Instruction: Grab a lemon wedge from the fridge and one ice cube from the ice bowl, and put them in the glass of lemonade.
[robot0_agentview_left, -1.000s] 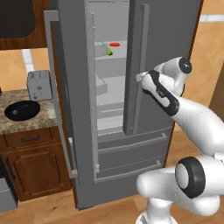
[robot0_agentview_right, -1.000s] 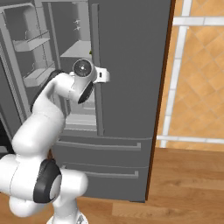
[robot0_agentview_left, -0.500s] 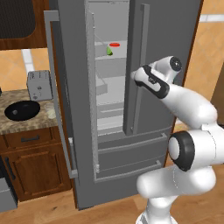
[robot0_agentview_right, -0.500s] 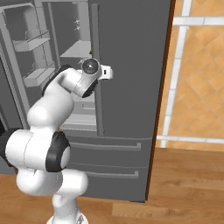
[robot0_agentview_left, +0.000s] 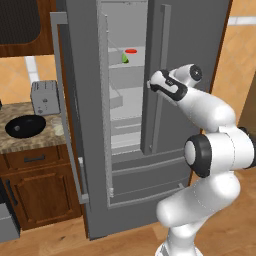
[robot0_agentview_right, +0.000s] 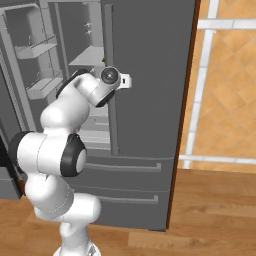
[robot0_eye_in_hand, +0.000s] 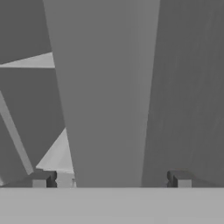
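Left of the fridge (robot0_agentview_left: 90, 150), the ice bowl (robot0_agentview_left: 25, 125) sits on the counter beside the toaster (robot0_agentview_left: 45, 96). The fridge's left door stands open; the wedge (robot0_agentview_left: 125, 58) lies on an upper shelf by a red item (robot0_agentview_left: 131, 51). The gripper (robot0_eye_in_hand: 111, 178), jaws wide and empty, straddles the right door's handle (robot0_eye_in_hand: 105, 100). I judge nothing fetched yet: wedge and ice remain.
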